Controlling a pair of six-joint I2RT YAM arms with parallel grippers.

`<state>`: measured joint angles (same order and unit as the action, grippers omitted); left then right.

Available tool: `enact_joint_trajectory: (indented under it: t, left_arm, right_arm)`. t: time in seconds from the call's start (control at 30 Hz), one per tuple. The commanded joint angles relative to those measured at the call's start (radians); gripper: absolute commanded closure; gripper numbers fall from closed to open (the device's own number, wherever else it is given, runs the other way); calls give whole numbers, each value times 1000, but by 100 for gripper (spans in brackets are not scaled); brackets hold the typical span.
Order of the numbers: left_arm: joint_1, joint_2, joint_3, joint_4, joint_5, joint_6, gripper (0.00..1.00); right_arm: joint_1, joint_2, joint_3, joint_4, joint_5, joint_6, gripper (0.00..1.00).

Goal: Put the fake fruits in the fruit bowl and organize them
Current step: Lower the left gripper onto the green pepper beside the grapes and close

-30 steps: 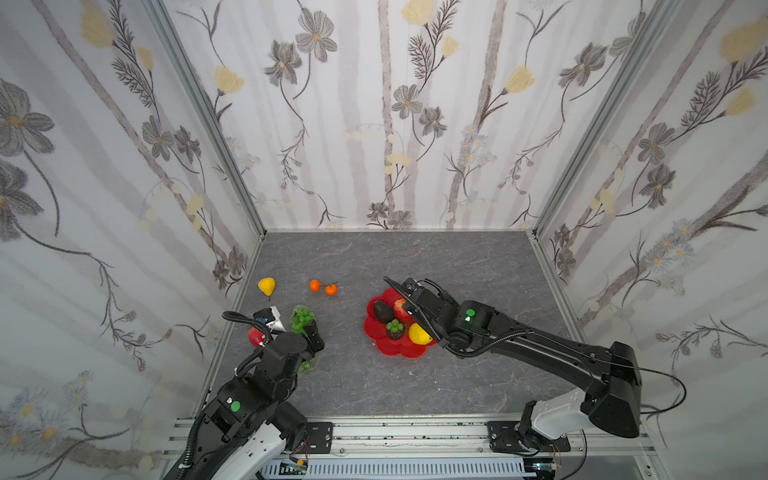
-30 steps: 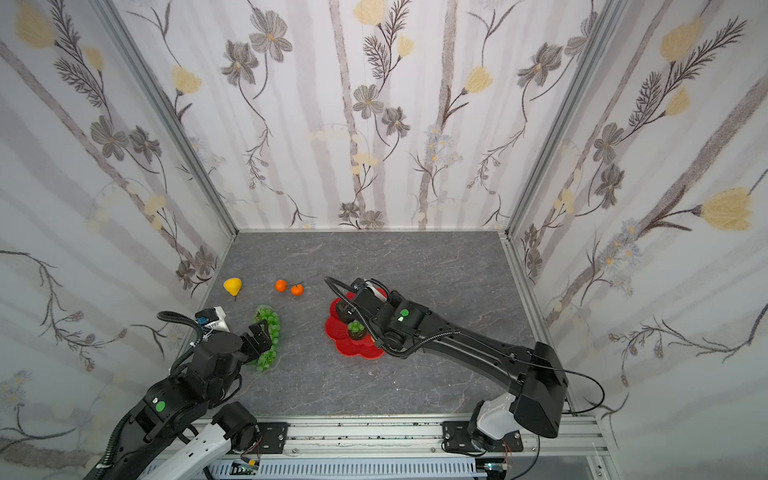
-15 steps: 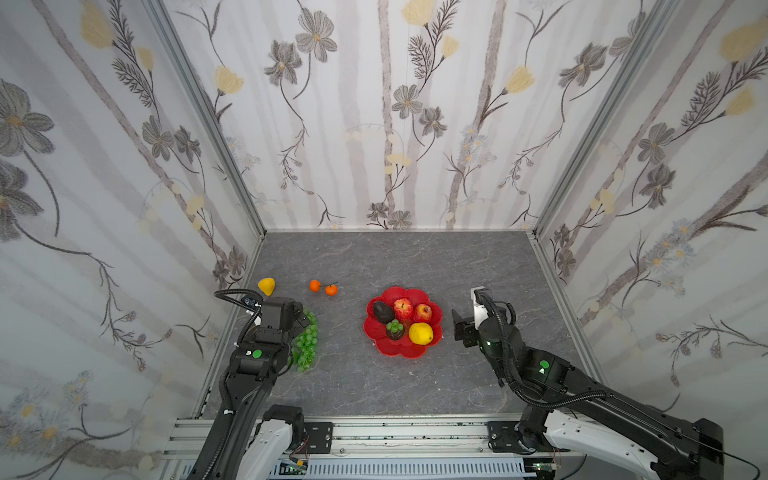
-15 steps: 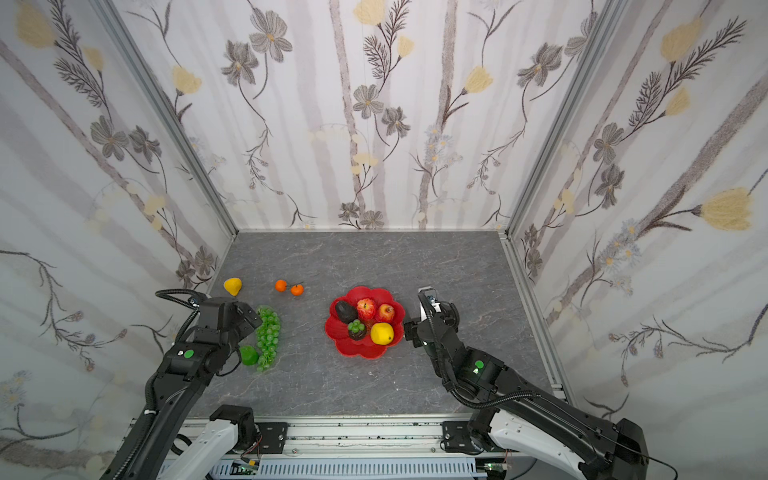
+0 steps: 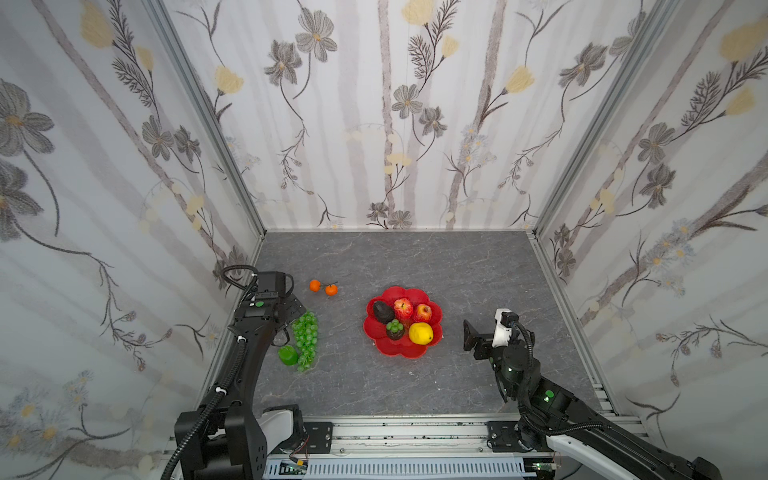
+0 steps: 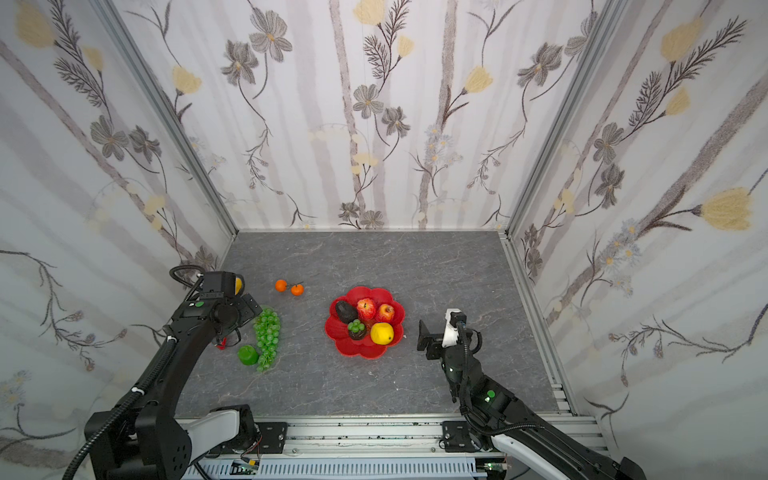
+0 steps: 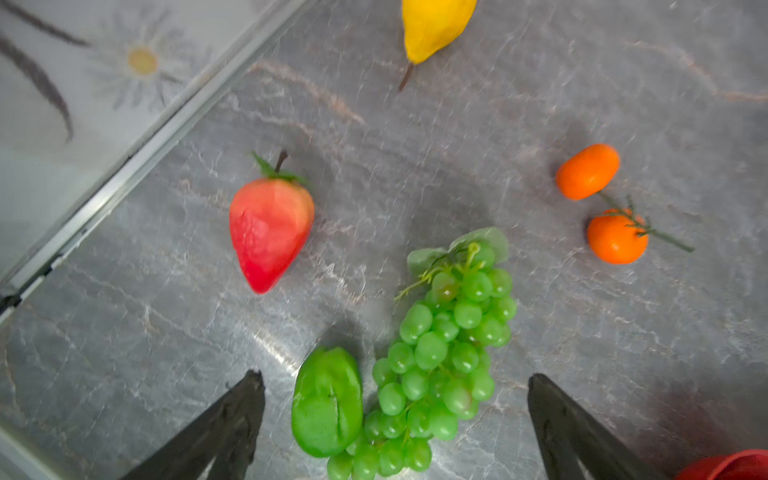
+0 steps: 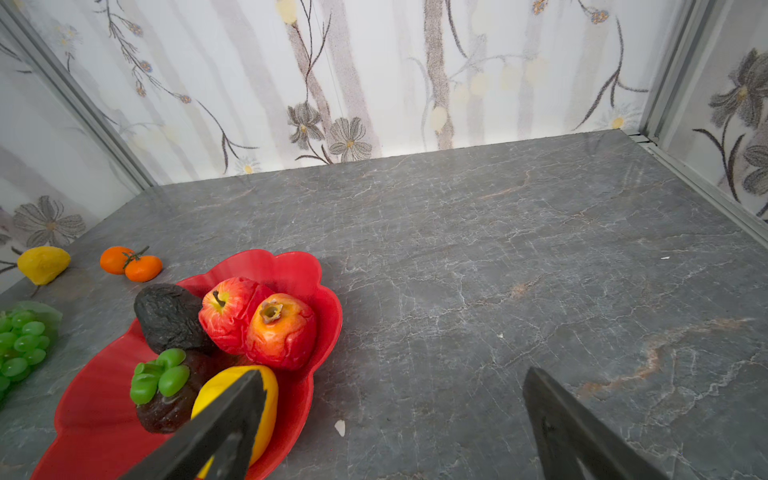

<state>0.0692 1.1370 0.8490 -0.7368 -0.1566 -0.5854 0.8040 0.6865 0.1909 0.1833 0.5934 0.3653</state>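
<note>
I see my fruit bowl (image 6: pixel 352 350) holding an avocado (image 6: pixel 346 311), red apples (image 6: pixel 365 308) and a lemon (image 6: pixel 382 333) — the grape bunch (image 6: pixel 268 332), lime (image 6: pixel 248 354) and tangerines (image 6: pixel 281 285) lie outside it on the tabletop (image 6: pixel 374 257).

Pale floral wallpaper (image 5: pixel 386 124) lines three walls around a grey marbled floor (image 5: pixel 415 257), with aluminium corner posts (image 5: pixel 208 120).

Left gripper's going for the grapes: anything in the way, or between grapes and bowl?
The green lime lies against the grape bunch, between the left gripper's open fingers; it may get pinched too. Nothing lies between bunch and fruit bowl.
</note>
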Motion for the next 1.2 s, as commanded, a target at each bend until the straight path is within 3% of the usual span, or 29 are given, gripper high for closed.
enact_joint_trajectory:
  t: [0.0,0.23,0.87,1.17]
  left_arm:
    - [-2,-55,-81,-25,8,-102,0]
    - [-18,-95,-217,-38,5,-156,4]
    - [-20,0,-246,80,-8,-170,34]
    - [-12,32,-253,102,9,-162,35]
  right_arm:
    - [-6,23,-2,77,-15,19,3]
    - [-12,42,-7,86,-24,29,2]
    - [-22,44,-6,77,-24,37,1]
    - [-25,48,-4,80,-28,37,1]
